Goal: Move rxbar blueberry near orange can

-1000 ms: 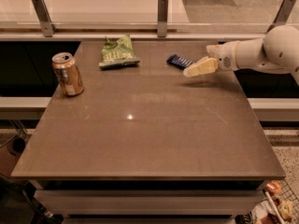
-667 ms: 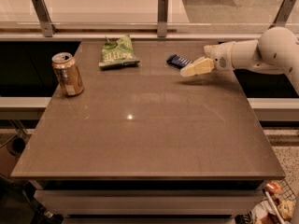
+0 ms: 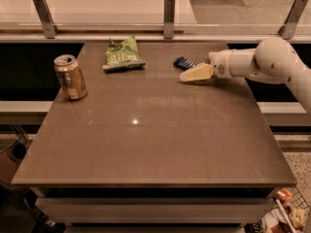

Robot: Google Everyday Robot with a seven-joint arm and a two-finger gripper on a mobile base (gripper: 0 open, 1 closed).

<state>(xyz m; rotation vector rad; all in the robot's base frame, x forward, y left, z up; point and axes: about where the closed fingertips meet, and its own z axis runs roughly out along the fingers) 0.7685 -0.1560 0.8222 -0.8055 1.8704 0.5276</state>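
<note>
While the white arm point(image 3: 252, 63) reaches in level from 3 o'clock, its gripper point(image 3: 194, 74), open but how wide impossible to tell, hangs low just at 4 o'clock of the rxbar blueberry point(image 3: 184, 62); the orange can point(image 3: 70, 77) stands well apart at 9 o'clock.

the gripper point(image 3: 190, 75) hangs low over the far right part of the brown table point(image 3: 160, 149), reaching in from the right on a white arm point(image 3: 265, 62). the rxbar blueberry point(image 3: 183, 62) lies flat just behind its tip; contact cannot be told. left of the gripper lies the green chip bag point(image 3: 122, 55), and well beyond that the orange can point(image 3: 71, 77) stands upright.
</note>
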